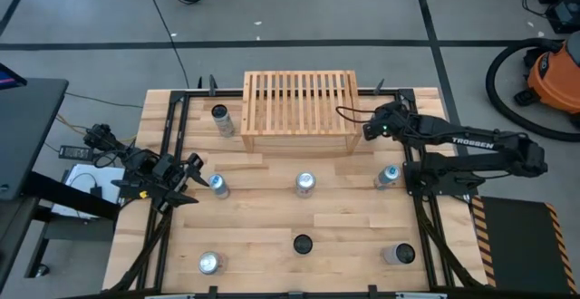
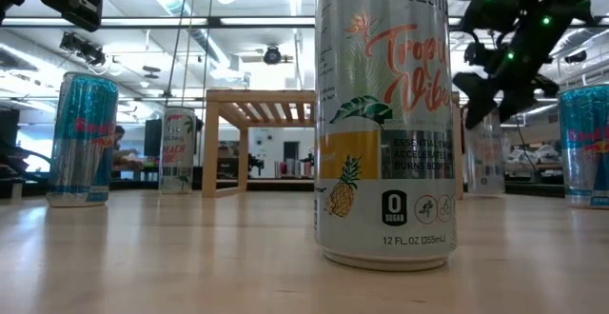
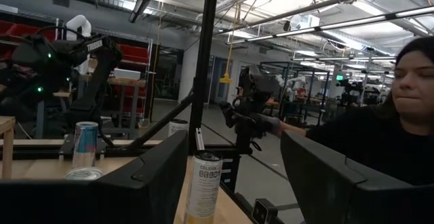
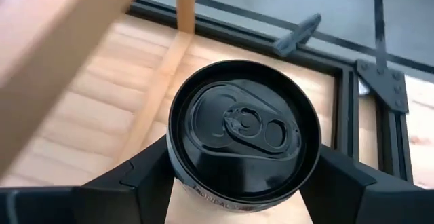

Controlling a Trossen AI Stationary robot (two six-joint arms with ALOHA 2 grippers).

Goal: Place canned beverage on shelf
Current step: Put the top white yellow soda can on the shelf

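Right gripper [image 4: 244, 176] clamps black-lidded can [image 4: 244, 132] beside slatted shelf [image 1: 299, 100]; risk: can clips shelf edge, tipping; left gripper [image 1: 186, 174] spread, empty.

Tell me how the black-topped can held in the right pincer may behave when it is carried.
The black-topped can looks stiff: the right pincer clamps its sides without a visible dent. Its tab seems unopened, so it is probably full and heavy. The smooth round wall may slip. The left pincer waits at the table's left.
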